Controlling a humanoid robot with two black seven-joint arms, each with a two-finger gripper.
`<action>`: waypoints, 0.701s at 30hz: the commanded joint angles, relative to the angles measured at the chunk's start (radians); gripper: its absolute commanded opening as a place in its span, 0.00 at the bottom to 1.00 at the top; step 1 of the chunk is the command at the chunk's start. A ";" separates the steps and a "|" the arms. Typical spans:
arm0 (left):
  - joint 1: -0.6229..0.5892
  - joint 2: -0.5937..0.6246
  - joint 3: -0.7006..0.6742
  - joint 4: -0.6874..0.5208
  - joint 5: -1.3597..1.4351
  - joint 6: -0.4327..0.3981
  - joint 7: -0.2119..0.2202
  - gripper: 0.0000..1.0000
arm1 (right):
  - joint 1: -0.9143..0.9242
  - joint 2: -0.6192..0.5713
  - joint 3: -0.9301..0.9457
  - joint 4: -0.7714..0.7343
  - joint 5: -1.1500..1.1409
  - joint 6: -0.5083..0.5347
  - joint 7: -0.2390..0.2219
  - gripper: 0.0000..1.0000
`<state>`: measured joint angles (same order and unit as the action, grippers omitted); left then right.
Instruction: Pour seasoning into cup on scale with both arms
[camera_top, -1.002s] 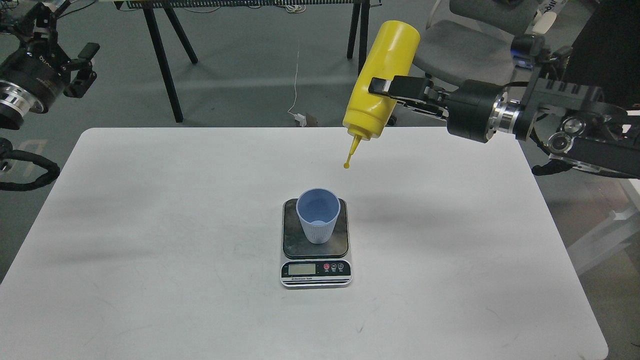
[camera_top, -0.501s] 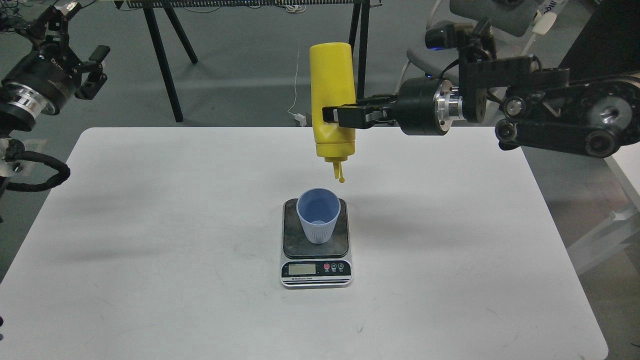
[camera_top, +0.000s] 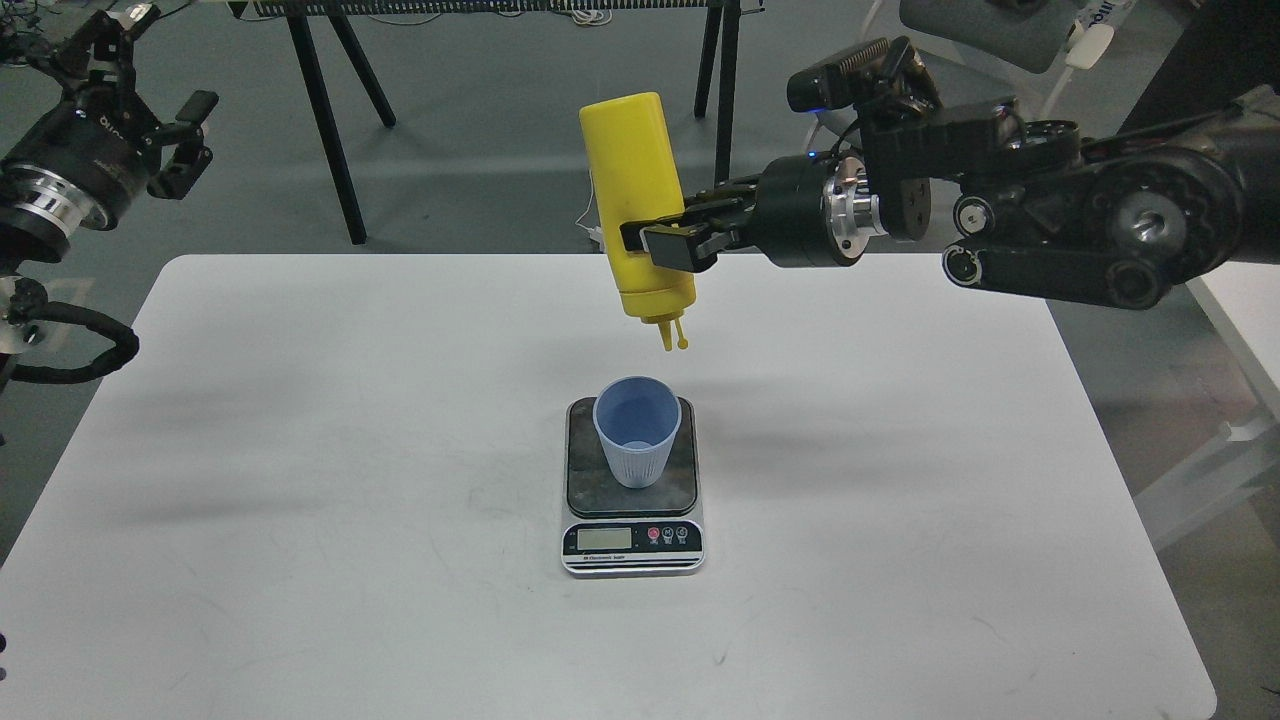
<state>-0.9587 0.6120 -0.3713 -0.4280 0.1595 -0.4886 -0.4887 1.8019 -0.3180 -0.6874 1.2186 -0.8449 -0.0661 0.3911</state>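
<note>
above cup (camera_top: 637, 429): seasoning (camera_top: 640, 205) near-vertical, nozzle down, right hand (camera_top: 660, 243) clamped; left hand (camera_top: 150, 120) apart.

Just the one head view here, looking forward and down from fairly close over the white table (camera_top: 300, 450), scale (camera_top: 632, 505) near center, left arm entering around 10 o'clock, right arm around 2 o'clock.
</note>
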 joint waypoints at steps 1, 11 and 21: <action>0.000 0.000 0.000 0.000 0.000 0.000 0.000 0.87 | 0.004 0.008 -0.003 -0.002 0.001 -0.004 0.000 0.47; 0.000 0.000 0.000 0.000 0.000 0.000 0.000 0.87 | 0.002 0.020 -0.001 -0.001 0.007 -0.006 -0.006 0.47; 0.000 0.005 0.000 -0.002 0.000 0.000 0.000 0.87 | -0.001 0.010 0.012 -0.005 0.128 -0.015 0.003 0.47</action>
<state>-0.9587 0.6120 -0.3713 -0.4295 0.1595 -0.4887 -0.4887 1.8010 -0.3021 -0.6791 1.2146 -0.8021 -0.0802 0.3851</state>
